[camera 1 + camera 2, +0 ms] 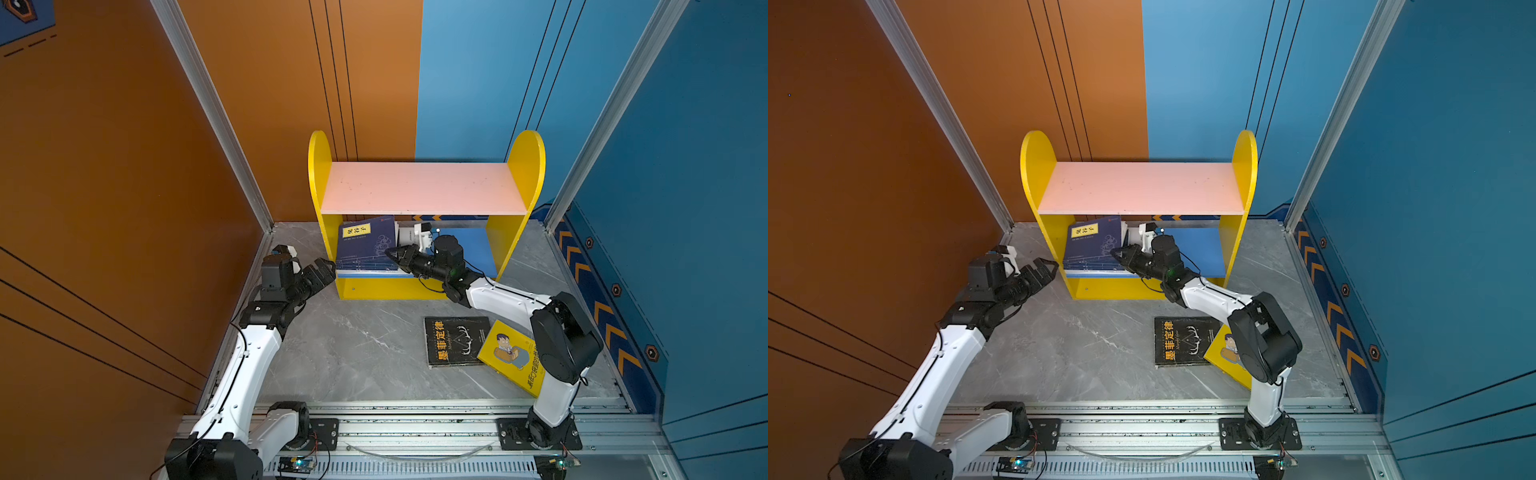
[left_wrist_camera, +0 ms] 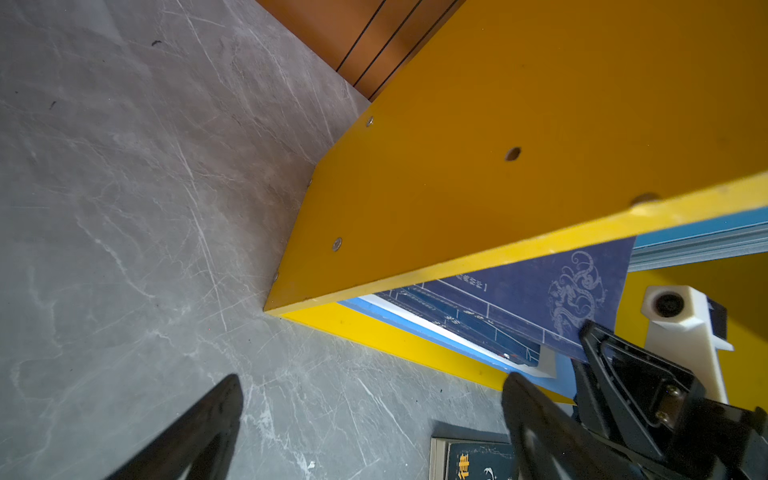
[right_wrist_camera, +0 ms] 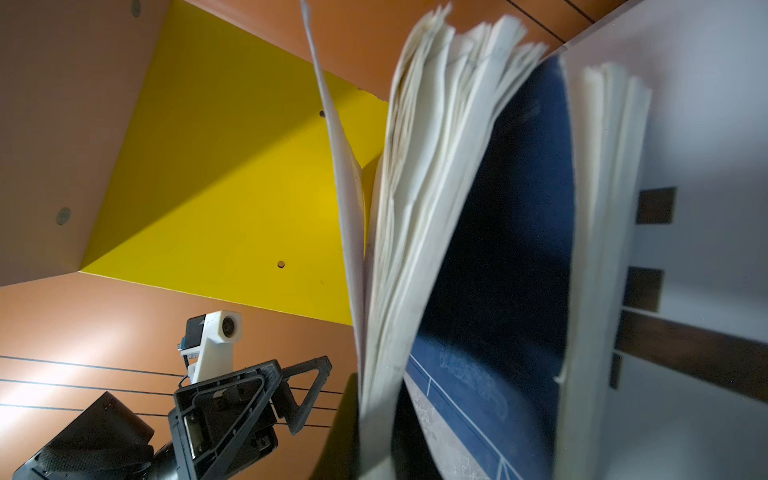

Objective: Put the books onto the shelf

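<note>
The shelf [image 1: 419,187] [image 1: 1138,187] stands at the back with its pink upper board bare. Navy books [image 1: 365,241] [image 1: 1092,243] lean together at the left end of its blue lower board. My right gripper [image 1: 390,252] [image 1: 1116,252] reaches into that tier, shut on the page edge of the front navy book [image 3: 419,208]. Behind it are another navy cover [image 3: 511,249] and a white book with dark blocks [image 3: 706,249]. My left gripper [image 1: 328,268] [image 1: 1050,268] [image 2: 374,378] hangs open and holds nothing, just outside the left side panel [image 2: 498,166]. A black book [image 1: 455,340] [image 1: 1183,340] and a yellow book [image 1: 511,353] [image 1: 1223,353] lie on the floor.
The grey marble floor [image 1: 353,353] is walled by orange panels on the left and blue panels on the right. An aluminium rail [image 1: 415,428] carrying both arm bases runs along the front. The right arm's elbow [image 1: 565,340] hangs over part of the yellow book.
</note>
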### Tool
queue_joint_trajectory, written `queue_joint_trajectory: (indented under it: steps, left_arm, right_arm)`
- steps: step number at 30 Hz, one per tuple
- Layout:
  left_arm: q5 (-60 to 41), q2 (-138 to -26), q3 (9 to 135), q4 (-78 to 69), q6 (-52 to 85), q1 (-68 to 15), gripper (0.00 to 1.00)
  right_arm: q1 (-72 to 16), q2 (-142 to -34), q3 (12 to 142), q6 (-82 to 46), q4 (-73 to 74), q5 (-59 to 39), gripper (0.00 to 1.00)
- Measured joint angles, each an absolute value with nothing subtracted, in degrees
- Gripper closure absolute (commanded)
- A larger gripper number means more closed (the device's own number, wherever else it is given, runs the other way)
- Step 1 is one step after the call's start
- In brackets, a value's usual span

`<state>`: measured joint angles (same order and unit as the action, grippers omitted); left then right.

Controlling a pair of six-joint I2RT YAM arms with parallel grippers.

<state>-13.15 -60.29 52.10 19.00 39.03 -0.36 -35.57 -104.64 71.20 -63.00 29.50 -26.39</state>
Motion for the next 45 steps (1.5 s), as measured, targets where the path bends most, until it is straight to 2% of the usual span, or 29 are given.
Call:
queue_joint_trajectory:
  steps: [18, 37, 45]
  left_arm:
    - [-11.2, -68.9, 50.6, 4.1, 43.5, -4.1, 0.02]
    - [-1.5, -74.5, 49.9, 1.9, 47.5, -7.2, 0.02]
    - [0.1, -74.3, 49.5, 1.7, 48.1, -7.5, 0.02]
  right_arm:
    - [-35.6, -104.6, 71.2, -62.6, 28.9, -26.2, 0.99]
    - [-36.1, -104.4, 70.8, -61.3, 27.9, -25.3, 0.99]
    - [-36.1, -104.0, 70.8, -60.0, 25.2, -24.8, 0.75]
